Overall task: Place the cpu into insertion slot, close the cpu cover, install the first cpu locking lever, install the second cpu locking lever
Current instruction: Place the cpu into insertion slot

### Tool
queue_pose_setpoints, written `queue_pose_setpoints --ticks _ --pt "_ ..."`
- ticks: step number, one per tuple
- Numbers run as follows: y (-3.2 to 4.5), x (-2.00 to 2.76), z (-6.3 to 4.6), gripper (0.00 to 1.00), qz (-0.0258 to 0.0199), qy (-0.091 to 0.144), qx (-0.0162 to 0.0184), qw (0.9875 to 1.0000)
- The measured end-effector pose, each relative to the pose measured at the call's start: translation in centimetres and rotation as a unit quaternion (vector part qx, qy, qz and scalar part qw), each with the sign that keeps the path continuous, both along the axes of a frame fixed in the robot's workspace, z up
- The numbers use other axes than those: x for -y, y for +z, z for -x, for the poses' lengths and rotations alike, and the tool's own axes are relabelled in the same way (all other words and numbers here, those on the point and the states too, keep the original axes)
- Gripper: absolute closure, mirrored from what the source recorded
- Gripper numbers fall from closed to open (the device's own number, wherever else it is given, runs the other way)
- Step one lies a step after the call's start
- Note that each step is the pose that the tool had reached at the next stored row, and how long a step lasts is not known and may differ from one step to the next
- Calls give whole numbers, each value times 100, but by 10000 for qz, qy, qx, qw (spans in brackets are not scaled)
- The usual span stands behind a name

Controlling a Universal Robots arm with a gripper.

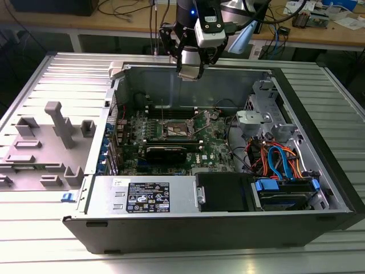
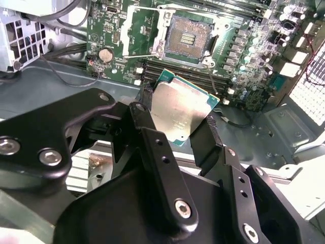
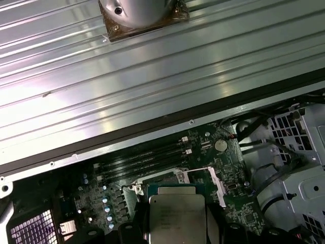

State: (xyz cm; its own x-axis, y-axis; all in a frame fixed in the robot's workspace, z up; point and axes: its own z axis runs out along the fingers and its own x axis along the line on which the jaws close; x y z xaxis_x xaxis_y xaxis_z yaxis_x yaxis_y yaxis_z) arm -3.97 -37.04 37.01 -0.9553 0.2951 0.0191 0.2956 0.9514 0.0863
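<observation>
My gripper (image 1: 190, 68) hangs above the back wall of the open computer case (image 1: 319, 142), shut on the cpu. In the second wrist view the cpu (image 2: 180, 109) is a flat silver square pinched at two opposite edges by the black fingers (image 2: 143, 104), tilted in the air. The insertion slot (image 2: 188, 36) lies below and beyond it on the green motherboard (image 2: 109, 20), dark centre exposed. The cpu cover (image 2: 143, 54) looks swung open beside the slot. The first wrist view has the cpu (image 3: 176, 216) over the insertion slot (image 3: 165, 182). The slot (image 1: 177, 130) sits mid-board in the exterior view.
A long black card (image 1: 165, 151) lies just in front of the slot. Memory slots (image 2: 152, 68) run beside it. The power supply (image 1: 145, 194) and a drive bay with blue and orange cables (image 1: 279, 160) fill the near side. A grey fixture (image 1: 51, 137) stands on the table (image 1: 68, 74).
</observation>
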Motion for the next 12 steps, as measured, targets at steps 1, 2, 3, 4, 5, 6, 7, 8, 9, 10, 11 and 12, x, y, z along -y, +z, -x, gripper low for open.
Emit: queue_pose_setpoints --ticks 1,2,3,4,5,6,7,8,9,10,11,12 --pt "0 0 1 46 0 -17 0 10000" --pt "0 0 1 46 0 -18 0 10000" --pt "0 0 1 46 0 -25 0 10000" --pt "0 0 1 46 0 -34 0 10000" --pt "0 0 1 46 0 -34 0 10000" --pt "0 1 1 46 0 -35 0 10000" --pt "0 5 2 46 0 -36 0 10000" --pt "0 6 2 46 0 -35 0 10000" --pt "0 7 1 46 0 -35 0 10000" --pt "0 8 1 46 0 -35 0 10000" --pt "0 9 1 46 1 -36 0 10000" --pt "0 10 1 46 0 -40 0 10000"
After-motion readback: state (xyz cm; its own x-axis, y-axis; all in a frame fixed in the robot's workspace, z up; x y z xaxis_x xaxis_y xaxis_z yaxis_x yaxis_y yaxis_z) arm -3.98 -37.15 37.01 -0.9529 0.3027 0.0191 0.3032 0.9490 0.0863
